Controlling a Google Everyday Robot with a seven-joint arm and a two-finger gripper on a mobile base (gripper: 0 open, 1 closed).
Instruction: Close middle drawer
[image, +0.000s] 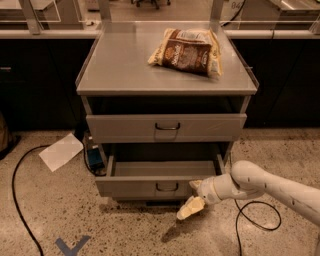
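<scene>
The middle drawer (150, 186) is pulled out from the grey metal cabinet (165, 80), showing its bare inside and a small dark wire handle (166, 188) at the front centre. The uppermost drawer (166, 127) above it is pushed in. The lowest drawer is hidden beneath the open one. My gripper (194, 199), cream-coloured on a white arm (270, 186) that comes in from the right, is low at the right end of the middle drawer's front, close to or touching it, right of the handle.
A brown snack bag (187, 50) lies on the cabinet top. A white sheet of paper (61, 151) and a small blue object (93, 158) lie on the floor at left. Black cables run over the floor at left (20, 200) and right (255, 217). Blue tape (71, 246) marks the floor.
</scene>
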